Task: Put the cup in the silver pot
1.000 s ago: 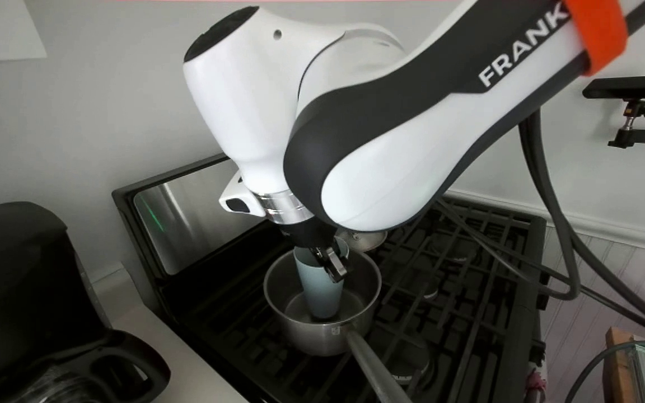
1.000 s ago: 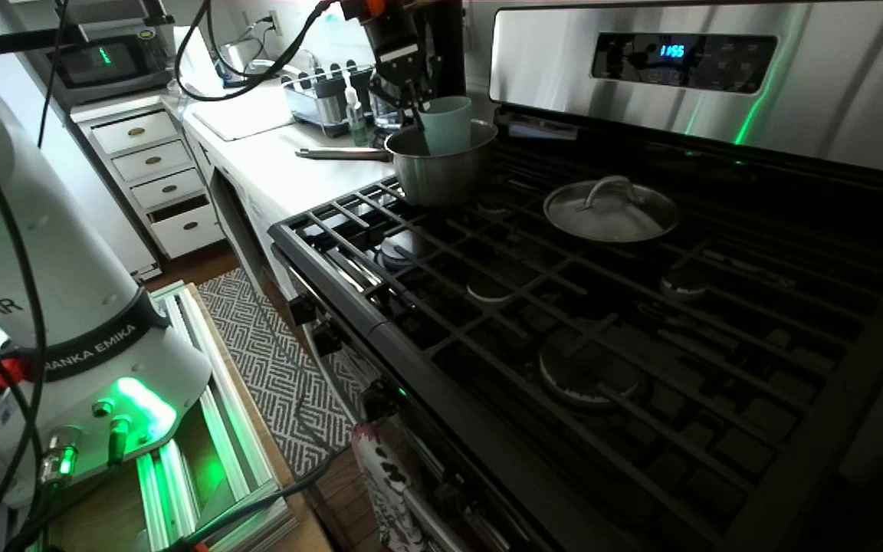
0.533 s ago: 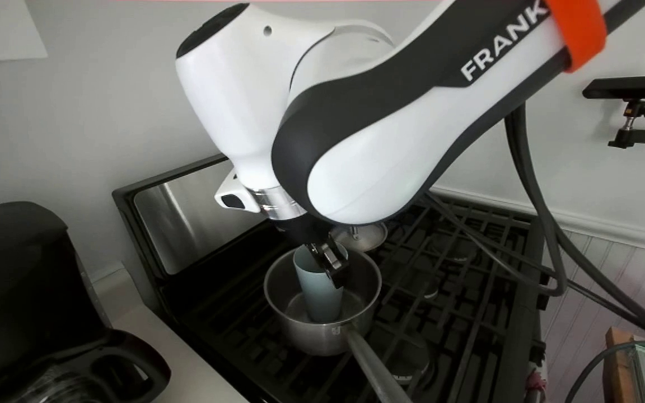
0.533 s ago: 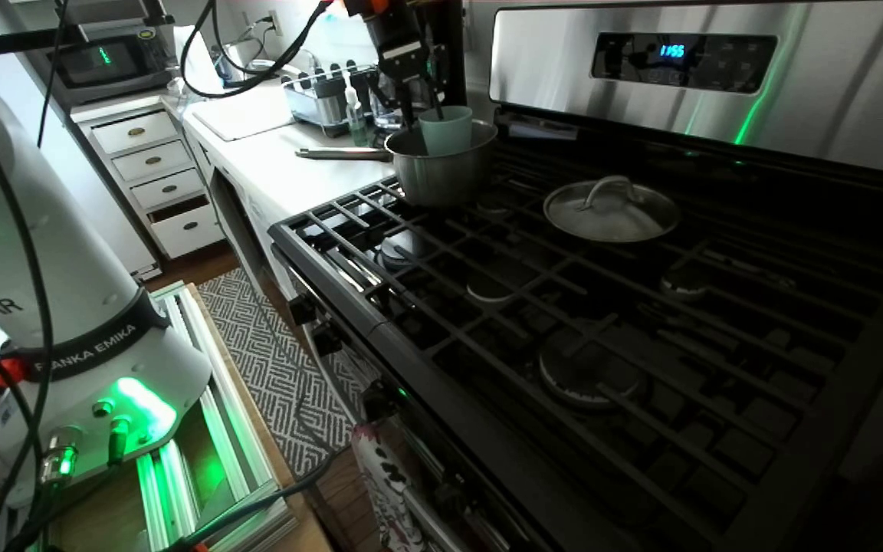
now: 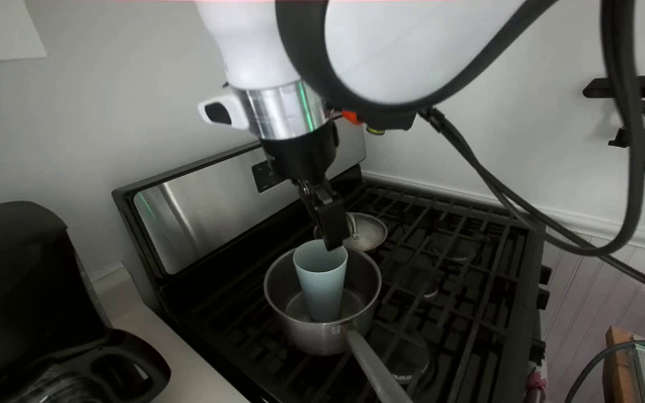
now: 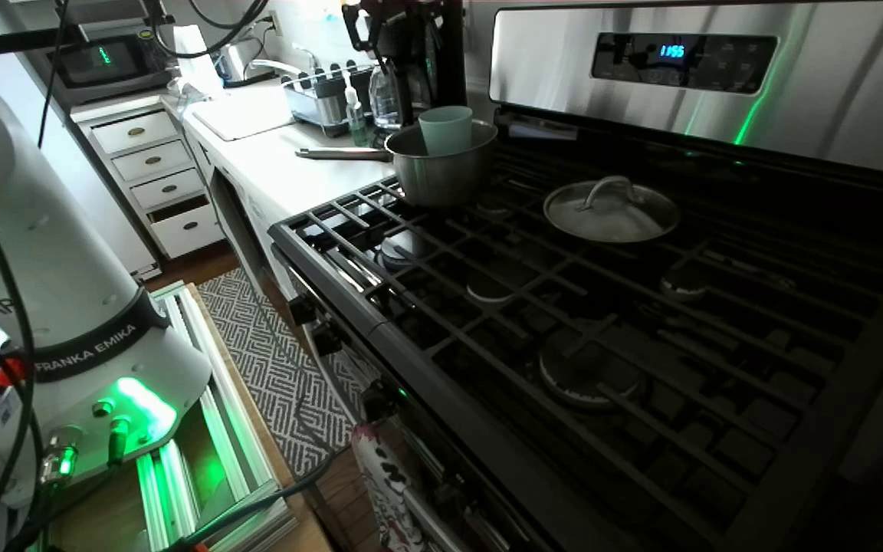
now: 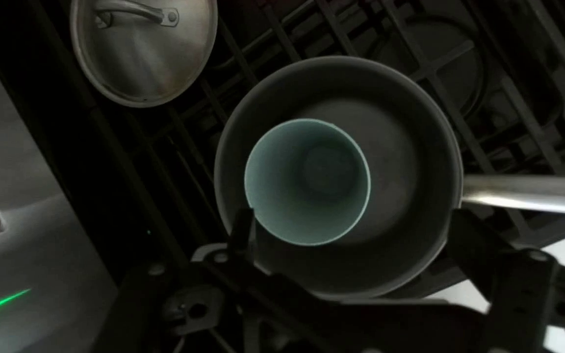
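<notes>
The cup, a pale blue-white tumbler, stands upright inside the silver pot in both exterior views. Seen from above in the wrist view, the cup is off to one side of the pot, with bare pot floor beside it. My gripper is open, its fingers spread wide with nothing gripped. An exterior view has the gripper over the pot, near and above the cup's rim. In another exterior view the fingers blend into the dark background behind the cup.
A steel lid with a loop handle lies on the stove grates near the pot. The pot's long handle sticks out over the stove edge. A black coffee maker stands on the counter; the stove's steel back panel rises behind.
The gripper has let go of the cup's rim, spread its fingers and risen above it. The cup settled slightly lower, then stayed still in the pot.
</notes>
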`<state>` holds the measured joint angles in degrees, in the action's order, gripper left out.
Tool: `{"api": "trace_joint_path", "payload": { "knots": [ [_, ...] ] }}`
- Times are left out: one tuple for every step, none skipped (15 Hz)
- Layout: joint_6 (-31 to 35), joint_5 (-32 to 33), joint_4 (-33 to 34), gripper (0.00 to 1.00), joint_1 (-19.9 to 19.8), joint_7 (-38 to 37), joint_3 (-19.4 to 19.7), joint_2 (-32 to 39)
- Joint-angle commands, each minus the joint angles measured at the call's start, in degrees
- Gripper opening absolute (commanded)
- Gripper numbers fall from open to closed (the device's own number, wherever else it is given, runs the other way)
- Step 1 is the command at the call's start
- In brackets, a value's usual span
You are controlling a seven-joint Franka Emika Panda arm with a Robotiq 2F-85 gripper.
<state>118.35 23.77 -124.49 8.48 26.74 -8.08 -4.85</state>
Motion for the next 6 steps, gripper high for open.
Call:
{"api": "trace_joint_path", "payload": {
  "knots": [
    [0.17, -3.72, -2.51, 1.0, -0.58, -5.97, 0.85, -6.83],
    [-0.78, -5.32, -2.35, 1.0, -0.98, -6.96, 1.51, -7.38],
    [-0.42, -2.79, -0.29, 1.0, -0.24, -4.77, 0.65, -4.58],
    [-0.68, -3.61, -0.54, 1.0, -0.48, -5.4, 1.05, -5.53],
    [-0.71, -4.02, -0.82, 1.0, -0.7, -5.66, 1.37, -6.12],
    [-0.71, -4.16, -1.12, 1.0, -0.83, -5.86, 1.57, -6.38]
  ]
}}
